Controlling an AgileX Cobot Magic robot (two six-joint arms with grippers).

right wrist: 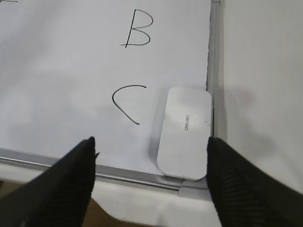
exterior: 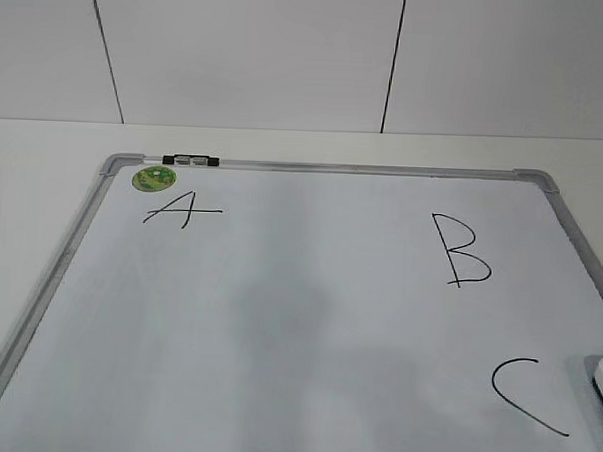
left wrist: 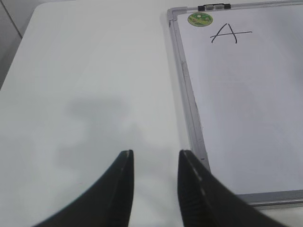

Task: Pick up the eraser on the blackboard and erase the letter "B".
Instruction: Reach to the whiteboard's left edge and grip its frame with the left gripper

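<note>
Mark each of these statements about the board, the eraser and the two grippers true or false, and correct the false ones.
1. The eraser lies beside the letter "C", near the blackboard's right frame. True.
2. The letter "B" is already wiped off. False: it is whole.
3. The right gripper holds the eraser. False: it is open, with the eraser lying between and beyond its fingers.
4. The left gripper is over the table, beside the board. True.
5. A green sticker sits near the letter "A". True.

White rounded plastic eraser (right wrist: 185,134) with grey lettering; white grey-framed board (exterior: 307,326); black marker B (exterior: 460,250); round green sticker (exterior: 153,179).
</note>
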